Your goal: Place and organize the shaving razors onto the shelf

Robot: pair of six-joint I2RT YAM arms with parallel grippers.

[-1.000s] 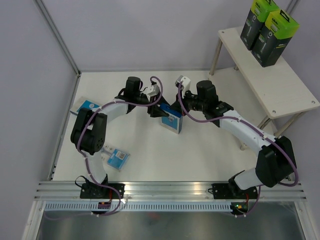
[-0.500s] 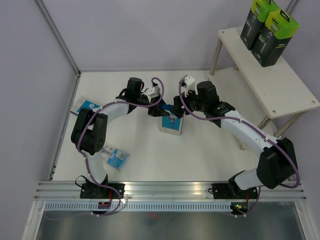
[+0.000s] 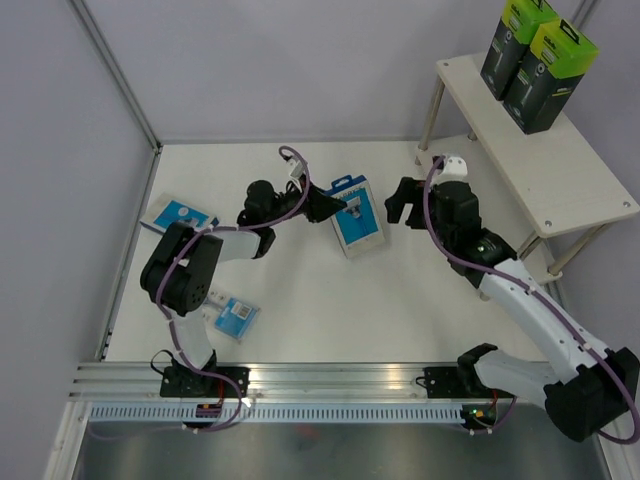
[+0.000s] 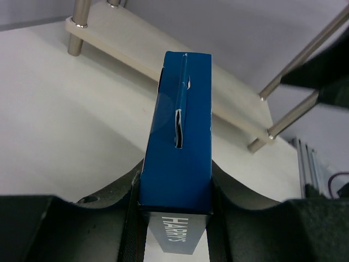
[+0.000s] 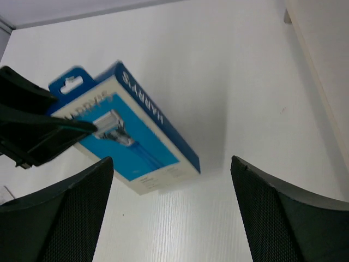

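Leftmost in the top view, a flat blue-and-white box (image 3: pixel 178 213) lies by the table's (image 3: pixel 300 290) left edge, with the small blister pack (image 3: pixel 232 315) nearer the arm bases.

The left arm rises from its base, folds at the elbow and runs its forearm low and rightward over the far half of the table. The left gripper (image 3: pixel 335 206) is clamped on the second blue-and-white box (image 3: pixel 357 218), gripping it at the left side near the hang tab. That box sits tilted near the table's middle, not on the shelf (image 3: pixel 560 170).

Just right of it, clear of the box, hangs the right gripper (image 3: pixel 403 200), its arm stretched diagonally from the near-right base toward the far left. Farthest right, two black boxes with lime-green tops (image 3: pixel 528 60) stand side by side on the shelf's top board.

The left wrist view alone shows the left gripper (image 4: pixel 174 191) pressing both faces of the box (image 4: pixel 180 125), seen edge-on, with a shelf board (image 4: pixel 125 38) beyond.

The right wrist view alone shows the right gripper (image 5: pixel 170 164) with fingers (image 5: pixel 60 218) spread wide around nothing. It also shows the box's (image 5: pixel 128 136) printed face and the shadow it casts on the table.
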